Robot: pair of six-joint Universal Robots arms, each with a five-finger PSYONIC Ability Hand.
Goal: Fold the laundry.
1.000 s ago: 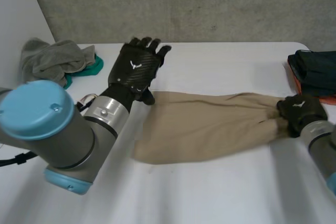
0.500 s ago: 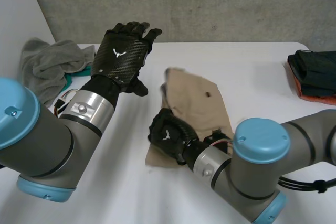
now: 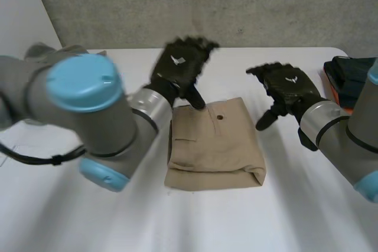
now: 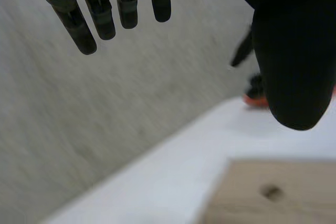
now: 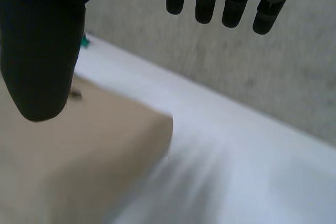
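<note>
Table (image 3: 295, 216): white and wide, with all the action dead centre.
Cloth (image 3: 215, 151): tan, folded into a squarish packet. It lies flat mid-table between the two hands, its thick doubled edge on the near side.
Handling: looks light, soft and floppy; the layers would likely slide apart if it were lifted by one corner.
Hold: best bet is a pinch through all the layers at the doubled edge, or at both side edges together.
Left hand (image 3: 180, 69): fingers straight, holding nothing. The thumb points down at the packet's far left corner; contact unclear.
Right hand (image 3: 289, 87): fingers splayed, nothing held, hovering just beside the far right corner.
Pile (image 3: 351, 72): dark garments on orange at the table's right edge, well apart.
Spot (image 3: 220, 117): small and dark near the packet's far edge; button or hole, can't tell.
</note>
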